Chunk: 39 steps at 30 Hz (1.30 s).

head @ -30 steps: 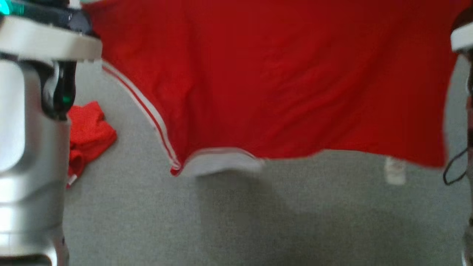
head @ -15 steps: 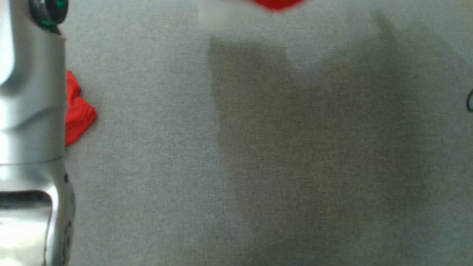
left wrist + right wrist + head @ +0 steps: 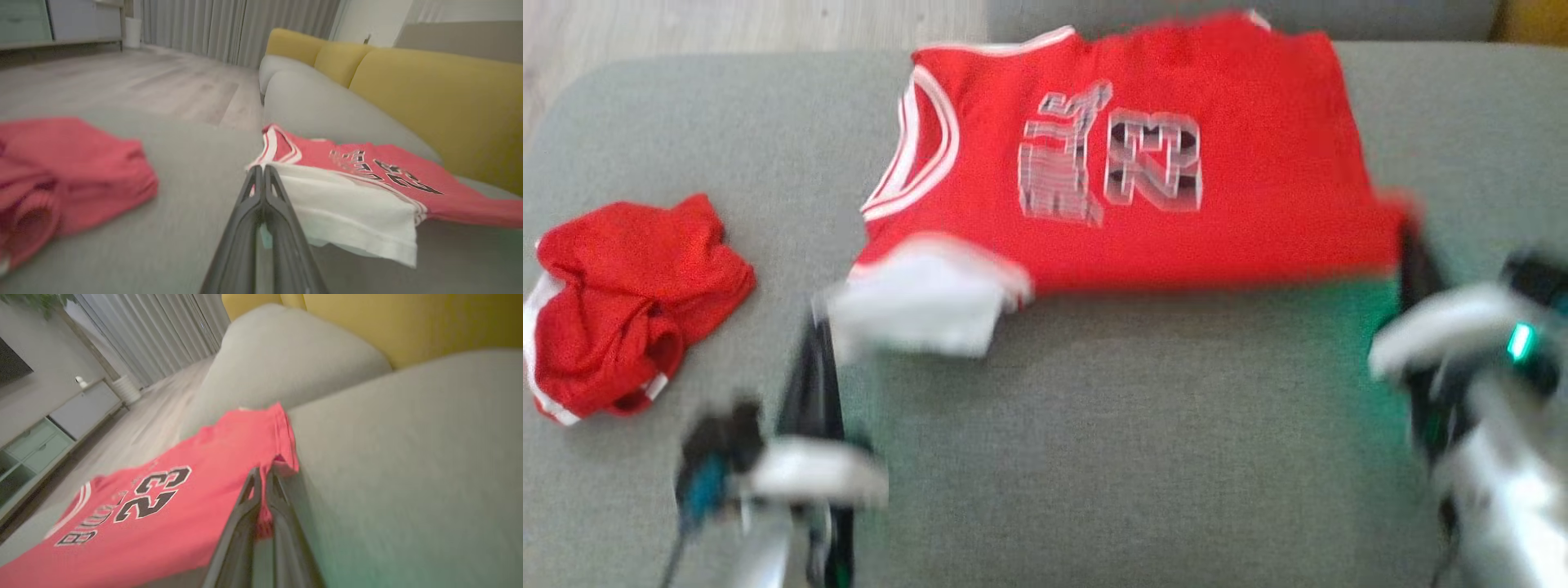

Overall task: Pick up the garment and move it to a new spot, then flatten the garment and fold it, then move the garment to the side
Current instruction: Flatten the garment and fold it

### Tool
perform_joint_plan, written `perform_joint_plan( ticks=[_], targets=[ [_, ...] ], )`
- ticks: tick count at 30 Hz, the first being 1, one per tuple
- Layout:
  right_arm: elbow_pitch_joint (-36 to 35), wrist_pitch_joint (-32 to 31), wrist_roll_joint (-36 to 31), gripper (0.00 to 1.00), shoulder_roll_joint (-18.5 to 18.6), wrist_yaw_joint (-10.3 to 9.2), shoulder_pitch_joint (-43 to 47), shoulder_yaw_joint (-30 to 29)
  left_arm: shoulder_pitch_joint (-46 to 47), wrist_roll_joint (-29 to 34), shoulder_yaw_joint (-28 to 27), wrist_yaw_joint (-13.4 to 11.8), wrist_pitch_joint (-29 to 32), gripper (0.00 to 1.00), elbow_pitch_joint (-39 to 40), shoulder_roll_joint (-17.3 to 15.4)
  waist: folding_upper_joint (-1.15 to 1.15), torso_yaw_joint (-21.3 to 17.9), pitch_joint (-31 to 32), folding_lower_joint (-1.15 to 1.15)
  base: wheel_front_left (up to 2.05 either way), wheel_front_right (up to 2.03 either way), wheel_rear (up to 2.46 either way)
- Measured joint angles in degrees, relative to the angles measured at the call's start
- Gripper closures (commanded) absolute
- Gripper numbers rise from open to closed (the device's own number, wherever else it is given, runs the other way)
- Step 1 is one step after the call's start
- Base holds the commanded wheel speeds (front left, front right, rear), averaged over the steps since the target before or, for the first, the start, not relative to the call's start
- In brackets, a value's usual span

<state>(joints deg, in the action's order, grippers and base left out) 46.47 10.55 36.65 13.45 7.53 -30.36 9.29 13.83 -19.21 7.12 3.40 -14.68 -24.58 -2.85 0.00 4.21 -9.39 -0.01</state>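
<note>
1. A red basketball jersey (image 3: 1176,237) lay spread face up on a grey sofa seat (image 3: 1135,457). Its number 23 showed, its neck and armholes pointed to the robot's left, and its hem was to the right. The head view was blurred.
2. The left hand (image 3: 818,325) was clenched on the jersey's near left corner. There a white flap (image 3: 923,306) of cloth lay turned over onto the seat. In the left wrist view the two fingers of this hand (image 3: 261,173) met at the flap's edge, with a pale sliver of cloth between them.
3. The right hand (image 3: 1411,245) was clenched on the near right corner. In the right wrist view red cloth showed pinched between its closed fingers (image 3: 263,475), and that corner was lifted slightly off the seat.
4. A crumpled red garment (image 3: 629,302) lay on the seat to the robot's left, well apart from the jersey. Yellow back cushions (image 3: 441,102) stood beyond the seat.
5. The step in hand looked like flattening, with folding not yet begun.
6. To flatten the jersey well, both hands would draw the two corners apart and gently toward the robot, keeping the near side taut and low.
7. The white flap needed turning back so that the left corner lay as a single layer before either hand released.
8. Both corners should be set down level with each other, since uneven tension would skew the near side and wrinkle the printed front.
9. The left arm needed to stay away from the crumpled garment.
</note>
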Motion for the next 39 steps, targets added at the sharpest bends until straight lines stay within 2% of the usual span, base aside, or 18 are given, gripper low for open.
perform_joint_plan(
  ticks=[5, 11, 16, 20, 24, 27, 32, 39],
  targets=[
    [-0.58, -0.22, 4.32, 1.00, -0.49, 0.00, 10.70, 3.07, -11.05, -2.45, 0.56, 0.10, 0.00, 1.00, 1.02, 0.36, 0.00, -0.38, 3.04, 0.00, 0.00, 0.00, 0.00],
    [-2.27, 0.88, 7.72, 1.00, -0.73, 0.00, 18.27, 5.17, -20.64, -4.34, 5.25, -0.99, 0.00, 1.00, 2.75, 0.35, 0.00, -0.24, 7.39, -0.01, 0.00, 0.00, 0.00],
    [-4.02, 1.15, 9.24, 1.00, -0.65, 0.00, 23.82, 6.62, -24.52, -1.49, 4.21, -1.05, 0.00, 1.00, 5.00, 0.14, 0.00, 0.54, 9.73, -0.01, 0.00, 0.00, 0.00],
    [-6.10, 1.53, 10.71, 1.00, -0.42, 0.00, 24.80, 6.45, -24.77, -0.86, 3.05, -0.78, 0.00, 1.00, 8.58, 0.07, 0.00, 0.88, 9.82, 0.00, 0.00, 0.00, 0.00],
    [-8.01, 1.41, 11.61, 1.00, -0.32, 0.00, 23.84, 5.73, -21.02, -0.87, 3.05, 0.10, 0.00, 1.00, 11.10, 0.04, 0.00, 0.88, 8.51, 0.01, 0.00, 0.00, 0.00],
    [-8.92, -0.03, 12.30, 1.00, -0.34, 0.00, 20.47, 5.02, -13.28, -0.92, 3.58, 0.07, -0.01, 1.00, 11.07, 0.07, 0.00, 0.80, 6.76, 0.01, 0.00, 0.00, 0.00],
    [-9.37, -2.93, 13.74, 1.00, -1.32, 0.00, 12.32, 2.98, 0.43, -2.18, 4.56, -2.52, -0.02, 1.00, 6.92, 0.27, 0.00, 0.38, 2.97, 0.03, 0.00, 0.00, 0.00],
    [-8.36, -5.72, 14.82, 1.00, -2.66, 0.00, 4.60, 1.13, 10.37, -2.40, 4.31, -4.49, -0.02, 1.00, 1.41, 0.52, 0.00, -0.60, -2.75, 0.03, 0.00, 0.00, 0.00]
  ],
)
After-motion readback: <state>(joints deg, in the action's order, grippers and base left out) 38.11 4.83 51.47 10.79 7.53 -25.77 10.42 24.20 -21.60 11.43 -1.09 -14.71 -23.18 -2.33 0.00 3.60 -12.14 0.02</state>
